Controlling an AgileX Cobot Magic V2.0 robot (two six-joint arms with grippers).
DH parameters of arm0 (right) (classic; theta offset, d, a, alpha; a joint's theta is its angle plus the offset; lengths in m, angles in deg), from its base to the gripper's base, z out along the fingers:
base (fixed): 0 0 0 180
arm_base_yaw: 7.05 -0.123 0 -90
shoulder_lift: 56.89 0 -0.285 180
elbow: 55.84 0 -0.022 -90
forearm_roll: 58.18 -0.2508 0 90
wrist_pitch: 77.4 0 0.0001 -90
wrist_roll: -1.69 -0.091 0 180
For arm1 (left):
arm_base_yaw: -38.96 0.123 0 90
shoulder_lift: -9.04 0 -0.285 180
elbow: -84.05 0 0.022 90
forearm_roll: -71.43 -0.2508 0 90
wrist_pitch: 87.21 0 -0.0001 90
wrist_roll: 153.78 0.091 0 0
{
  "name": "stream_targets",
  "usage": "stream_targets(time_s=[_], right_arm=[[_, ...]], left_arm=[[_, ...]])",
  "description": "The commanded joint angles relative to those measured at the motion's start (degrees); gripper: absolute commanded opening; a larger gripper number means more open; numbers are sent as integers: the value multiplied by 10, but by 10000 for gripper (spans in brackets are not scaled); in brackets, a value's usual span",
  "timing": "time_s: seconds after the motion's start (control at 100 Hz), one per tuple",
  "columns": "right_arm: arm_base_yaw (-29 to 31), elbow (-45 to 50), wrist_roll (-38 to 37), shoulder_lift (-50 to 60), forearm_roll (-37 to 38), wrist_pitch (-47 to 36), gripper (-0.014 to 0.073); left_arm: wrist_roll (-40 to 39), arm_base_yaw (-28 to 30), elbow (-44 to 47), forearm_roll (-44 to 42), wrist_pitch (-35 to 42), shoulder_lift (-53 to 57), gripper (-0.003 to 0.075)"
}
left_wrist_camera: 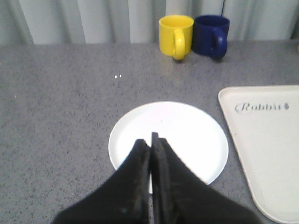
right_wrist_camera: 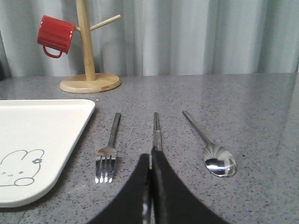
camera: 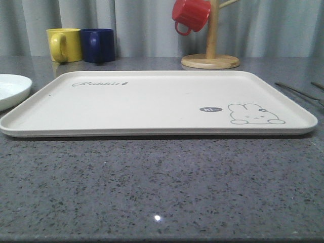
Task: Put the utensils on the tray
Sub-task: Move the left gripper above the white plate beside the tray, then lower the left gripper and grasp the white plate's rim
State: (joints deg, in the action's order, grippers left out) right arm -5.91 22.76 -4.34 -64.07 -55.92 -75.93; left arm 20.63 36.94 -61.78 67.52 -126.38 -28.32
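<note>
Shiny steel fork (right_wrist_camera: 109, 148), knife (right_wrist_camera: 157, 130), spoon (right_wrist_camera: 212, 149) lie on speckled stone right of the matte cream tray (camera: 152, 104); both black claws, left gripper (left_wrist_camera: 150, 140) and right gripper (right_wrist_camera: 150, 158), pinched closed, empty.

you see matte black fingers on the left gripper (left_wrist_camera: 150, 142), tapering to blunt tips; the right gripper (right_wrist_camera: 150, 161) has the same smooth, dark wedge shape.
</note>
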Motion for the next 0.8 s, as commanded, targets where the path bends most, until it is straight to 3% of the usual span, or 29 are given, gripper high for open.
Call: stream_targets(time_s=[0.0,0.51,0.6,0.79], right_arm=[[3,2,1,10,-1,-48,-69],[3,2,1,10,-1,-48,-69],[3,2,1,10,-1,-48,-69],[3,2,1,10,-1,-48,-69]], left_arm=[[-1,-5,-54,-9,-11,-60,-19],[-1,-5,-77,-10,-37,-190,-9],[-1,-5,-77,-10,-37,-191,75],[-1,-5,-77,-9,-36,-191,391]])
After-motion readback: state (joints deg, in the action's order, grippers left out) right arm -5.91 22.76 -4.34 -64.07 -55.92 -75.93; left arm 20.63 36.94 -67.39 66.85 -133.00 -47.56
